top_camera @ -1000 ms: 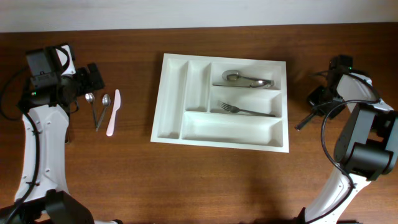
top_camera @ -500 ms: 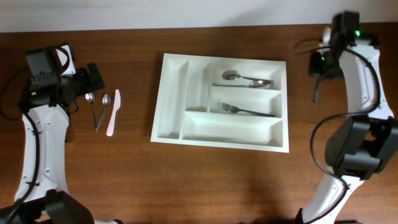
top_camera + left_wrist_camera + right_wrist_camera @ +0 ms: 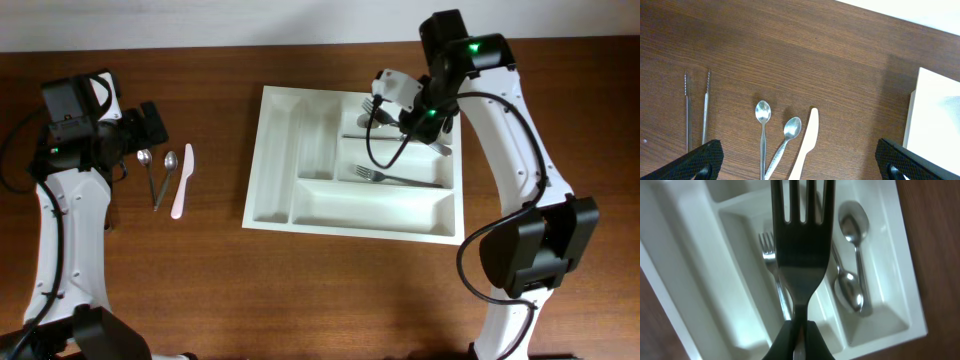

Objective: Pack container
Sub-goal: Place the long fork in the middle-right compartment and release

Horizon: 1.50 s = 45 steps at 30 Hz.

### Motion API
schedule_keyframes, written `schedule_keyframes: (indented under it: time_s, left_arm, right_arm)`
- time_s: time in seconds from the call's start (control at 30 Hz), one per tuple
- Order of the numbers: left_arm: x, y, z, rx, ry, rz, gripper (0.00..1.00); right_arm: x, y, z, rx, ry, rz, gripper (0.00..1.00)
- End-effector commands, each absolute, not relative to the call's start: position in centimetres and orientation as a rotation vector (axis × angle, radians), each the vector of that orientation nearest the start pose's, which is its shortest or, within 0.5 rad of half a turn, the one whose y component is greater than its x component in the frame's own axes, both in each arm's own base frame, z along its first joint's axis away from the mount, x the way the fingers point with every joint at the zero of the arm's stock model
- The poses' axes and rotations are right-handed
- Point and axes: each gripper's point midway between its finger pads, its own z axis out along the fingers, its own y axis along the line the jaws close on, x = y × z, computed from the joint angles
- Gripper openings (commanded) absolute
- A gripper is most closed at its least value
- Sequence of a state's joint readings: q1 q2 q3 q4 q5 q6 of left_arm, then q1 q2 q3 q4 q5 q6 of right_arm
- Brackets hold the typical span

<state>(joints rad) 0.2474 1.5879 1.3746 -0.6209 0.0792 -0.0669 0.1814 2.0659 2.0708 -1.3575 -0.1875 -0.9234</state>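
- Cutlery tray (image 3: 252, 205), white with five compartments, is lying directly under the right claw (image 3: 388, 112) in the overhead view. That claw is clamping a dark fork (image 3: 370, 104) above a compartment where a pair of spoons (image 3: 400, 131) is resting, and a steel fork (image 3: 395, 178) is lying in the neighbouring compartment just beside the claw.
- The left claw (image 3: 152, 125), jaws wide apart, is hovering well apart from the tray. Two small spoons (image 3: 168, 163) and a pale plastic knife (image 3: 183, 182) are lying just beside it on the wooden table (image 3: 300, 290).
- In the left wrist view its fingers (image 3: 702, 160) are standing spread at the lower corners. The small spoons and knife are lying between them, metal tongs (image 3: 695, 107) ahead of one finger, and the tray's corner ahead of the other.
- In the right wrist view the closed claw is pinching the dark fork's handle with the tines pointing away. Beneath it the tray is holding the steel fork and both spoons.
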Motion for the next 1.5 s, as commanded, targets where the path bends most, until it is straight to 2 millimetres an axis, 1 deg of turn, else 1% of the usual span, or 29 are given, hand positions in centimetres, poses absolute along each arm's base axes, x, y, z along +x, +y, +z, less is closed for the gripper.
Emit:
schedule_keyframes:
  time_s: [0.0, 0.1, 0.2, 0.33, 0.4, 0.5, 0.6, 0.7, 0.73, 0.77, 0.8, 0.83, 0.93, 0.97, 1.07, 1.17, 1.2, 1.27, 1.33, 1.37, 1.43, 1.47]
  left_arm:
    - [43.5, 9.6, 20.7, -0.319, 2.367, -0.013, 0.99]
    - [43.5, 9.6, 20.7, -0.319, 2.367, -0.013, 0.99]
    - [43.5, 9.6, 20.7, -0.319, 2.367, -0.013, 0.99]
    - [43.5, 9.6, 20.7, -0.319, 2.367, -0.013, 0.99]
    - [43.5, 9.6, 20.7, -0.319, 2.367, -0.013, 0.99]
    - [43.5, 9.6, 20.7, -0.319, 2.367, -0.013, 0.99]
    - [43.5, 9.6, 20.7, -0.319, 2.367, -0.013, 0.99]
    - [43.5, 9.6, 20.7, -0.319, 2.367, -0.013, 0.99]
    - [43.5, 9.6, 20.7, -0.319, 2.367, -0.013, 0.99]
    - [43.5, 9.6, 20.7, -0.319, 2.367, -0.013, 0.99]
    - [43.5, 9.6, 20.7, -0.319, 2.367, -0.013, 0.99]
    - [43.5, 9.6, 20.7, -0.319, 2.367, -0.013, 0.99]
    - [43.5, 9.6, 20.7, -0.319, 2.367, -0.013, 0.99]
    - [43.5, 9.6, 20.7, -0.319, 2.367, -0.013, 0.99]
    - [43.5, 9.6, 20.8, -0.318, 2.366, -0.013, 0.99]
    - [43.5, 9.6, 20.8, -0.318, 2.366, -0.013, 0.99]
    - [43.5, 9.6, 20.7, -0.319, 2.367, -0.013, 0.99]
    - [43.5, 9.6, 20.7, -0.319, 2.367, -0.013, 0.99]
    - [43.5, 9.6, 20.7, -0.319, 2.367, -0.013, 0.99]
    - [43.5, 9.6, 20.7, -0.319, 2.367, -0.013, 0.99]
    - [43.7, 9.6, 20.9, -0.317, 2.358, -0.012, 0.99]
    - [44.0, 9.7, 21.2, -0.313, 2.339, -0.009, 0.99]
  right_arm:
    - [42.8, 12.2, 15.3, -1.699, 2.331, 0.176, 0.04]
    - [42.9, 12.4, 13.7, -1.712, 2.359, 0.213, 0.04]
    - [42.6, 12.6, 11.5, -1.730, 2.400, 0.274, 0.04]
    - [42.5, 12.8, 9.6, -1.747, 2.434, 0.316, 0.04]
    - [42.4, 13.1, 9.1, -1.751, 2.438, 0.342, 0.04]
    - [42.2, 13.4, 8.8, -1.760, 2.437, 0.351, 0.05]
    - [42.1, 13.8, 8.8, -1.774, 2.429, 0.351, 0.12]
    - [42.0, 14.1, 8.9, -1.782, 2.422, 0.350, 0.23]
    - [42.1, 14.1, 8.9, -1.782, 2.422, 0.350, 0.25]
    - [42.1, 14.1, 8.9, -1.781, 2.420, 0.348, 0.29]
    - [42.3, 14.1, 8.8, -1.780, 2.418, 0.340, 0.36]
    - [42.6, 14.0, 8.8, -1.777, 2.413, 0.322, 0.38]
    - [43.1, 14.0, 9.2, -1.757, 2.408, 0.297, 0.38]
    - [43.3, 14.0, 9.6, -1.716, 2.426, 0.291, 0.38]
    - [44.7, 13.7, 11.7, -1.473, 2.531, 0.254, 0.37]
    - [46.9, 11.4, 15.0, -1.185, 2.607, 0.133, 0.37]
    - [48.1, 9.4, 17.6, -1.025, 2.621, 0.064, 0.38]
    - [48.9, 6.9, 21.2, -0.836, 2.609, 0.015, 0.39]
    - [49.4, 4.5, 25.0, -0.642, 2.571, 0.002, 0.42]
    - [49.6, 3.2, 26.7, -0.540, 2.549, -0.001, 0.46]
    - [49.6, -0.1, 30.5, -0.295, 2.492, 0.001, 0.57]
    - [49.5, -1.5, 31.8, -0.195, 2.467, 0.003, 0.61]
